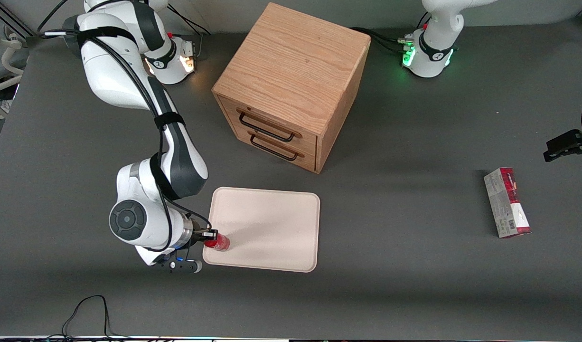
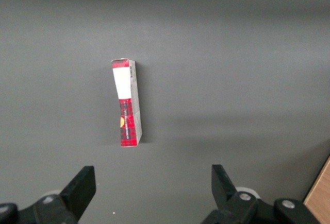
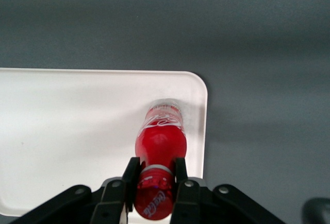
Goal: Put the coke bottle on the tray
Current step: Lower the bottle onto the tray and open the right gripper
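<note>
Your gripper [image 3: 155, 175] has its jaws closed on the bottle's [image 3: 161, 139] neck over the tray's [image 1: 272, 223] near corner; next, release and lift clear.

Hand [image 3: 154, 175] clamps coke bottle [image 3: 161, 139] at tray [image 1: 272, 223] corner; tray apparently otherwise bare.

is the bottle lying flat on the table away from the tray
No: the bottle stands at the tray's corner nearest the working arm, with the gripper shut on its neck.
</note>
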You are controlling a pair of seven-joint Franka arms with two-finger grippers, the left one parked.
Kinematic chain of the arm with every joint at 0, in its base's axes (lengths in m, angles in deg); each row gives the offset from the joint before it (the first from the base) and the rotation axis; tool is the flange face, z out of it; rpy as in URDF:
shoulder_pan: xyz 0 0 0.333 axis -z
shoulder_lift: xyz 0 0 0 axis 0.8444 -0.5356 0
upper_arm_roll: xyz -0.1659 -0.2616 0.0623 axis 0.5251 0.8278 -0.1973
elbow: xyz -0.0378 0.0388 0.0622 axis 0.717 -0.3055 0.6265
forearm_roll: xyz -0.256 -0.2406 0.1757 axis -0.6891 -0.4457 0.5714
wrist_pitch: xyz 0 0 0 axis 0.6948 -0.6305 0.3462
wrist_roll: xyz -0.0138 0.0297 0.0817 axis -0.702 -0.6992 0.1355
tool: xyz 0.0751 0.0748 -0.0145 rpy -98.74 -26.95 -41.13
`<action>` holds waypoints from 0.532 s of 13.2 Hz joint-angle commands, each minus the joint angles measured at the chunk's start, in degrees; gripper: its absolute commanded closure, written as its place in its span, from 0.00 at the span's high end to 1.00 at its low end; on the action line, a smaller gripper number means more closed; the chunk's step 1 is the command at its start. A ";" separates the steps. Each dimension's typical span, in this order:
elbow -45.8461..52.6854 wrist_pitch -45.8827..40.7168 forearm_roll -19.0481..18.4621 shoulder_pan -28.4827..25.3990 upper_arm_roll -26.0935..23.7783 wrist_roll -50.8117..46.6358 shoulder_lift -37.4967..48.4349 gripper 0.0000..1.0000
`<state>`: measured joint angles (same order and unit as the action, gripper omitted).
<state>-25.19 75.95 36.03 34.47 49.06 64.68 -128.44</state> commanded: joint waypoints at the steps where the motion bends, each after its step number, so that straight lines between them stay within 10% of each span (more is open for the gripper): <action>1: 2.13 -0.22 -0.40 0.12 0.24 1.15 -0.63 0.00; 2: 2.12 -0.22 -0.40 0.20 0.24 1.15 -0.63 0.31; 3: 1.86 -0.22 -0.32 0.12 0.24 1.15 -0.55 0.99; 7: 1.77 -0.40 -0.40 0.03 0.24 0.80 -0.19 1.00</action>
<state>-25.01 75.98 36.02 34.54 49.12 64.84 -128.43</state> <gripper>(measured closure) 0.308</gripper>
